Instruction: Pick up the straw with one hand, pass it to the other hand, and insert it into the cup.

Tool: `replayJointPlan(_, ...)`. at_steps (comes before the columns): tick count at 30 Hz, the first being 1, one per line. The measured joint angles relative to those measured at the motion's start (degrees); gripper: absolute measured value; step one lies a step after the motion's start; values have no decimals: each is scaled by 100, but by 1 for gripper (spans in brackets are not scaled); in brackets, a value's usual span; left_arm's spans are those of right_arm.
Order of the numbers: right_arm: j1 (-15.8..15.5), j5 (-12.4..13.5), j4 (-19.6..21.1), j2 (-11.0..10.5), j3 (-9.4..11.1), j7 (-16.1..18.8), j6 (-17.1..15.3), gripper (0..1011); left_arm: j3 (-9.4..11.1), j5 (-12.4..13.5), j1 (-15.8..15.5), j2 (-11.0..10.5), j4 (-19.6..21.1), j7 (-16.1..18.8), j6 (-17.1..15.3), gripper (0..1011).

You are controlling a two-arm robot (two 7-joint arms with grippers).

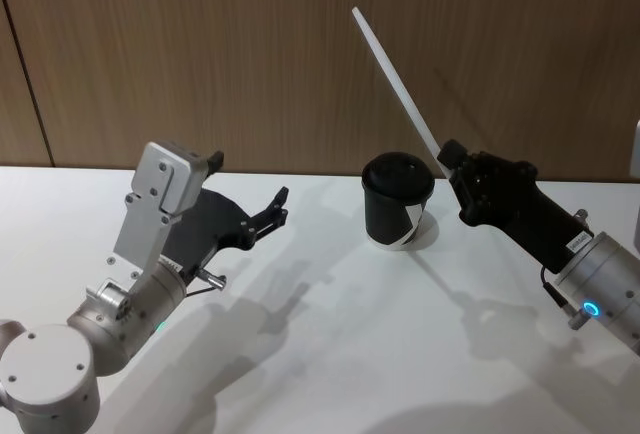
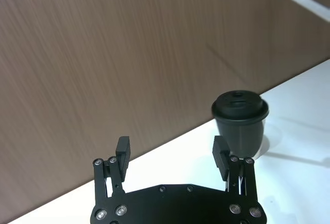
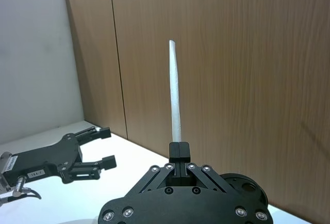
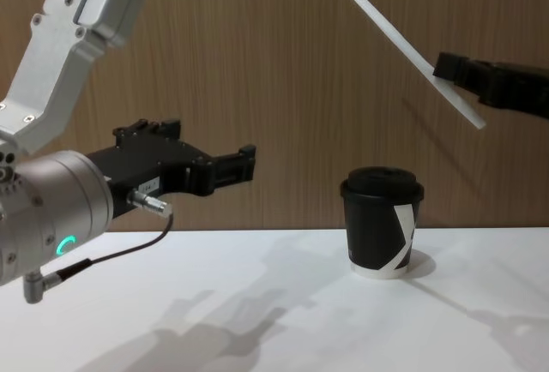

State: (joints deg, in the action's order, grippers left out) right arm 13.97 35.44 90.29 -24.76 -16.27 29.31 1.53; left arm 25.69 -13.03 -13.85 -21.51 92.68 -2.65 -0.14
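So the right gripper (image 1: 450,156) has its fingers clamped tight on the straw (image 1: 398,84), gripping it near the lower end. The straw is up in the air and tilted, with the long end pointing up and toward the left. A short bit pokes out below the fingers (image 4: 450,68), above and a little right of the cup (image 1: 398,200), not touching the lid. The cup stands upright near the far edge of the table (image 1: 330,334), a bit right of the middle. The left gripper (image 1: 250,182) hovers over the left half of the table, fingers spread wide with nothing in them, pointing toward the cup but well apart from it.
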Motion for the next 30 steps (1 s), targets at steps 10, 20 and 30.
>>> replayJointPlan(10,16,5,-7,7,-7,-5,1,0,-61,-517,-88,124,-159,-598,172,1003)
replayJointPlan(20,21,6,-13,12,-10,-5,1,0,-122,-1094,-162,294,-309,-1213,290,1003)
replayJointPlan(30,26,6,-14,14,-10,-4,1,0,-225,-1775,-205,548,-428,-1759,374,1003)
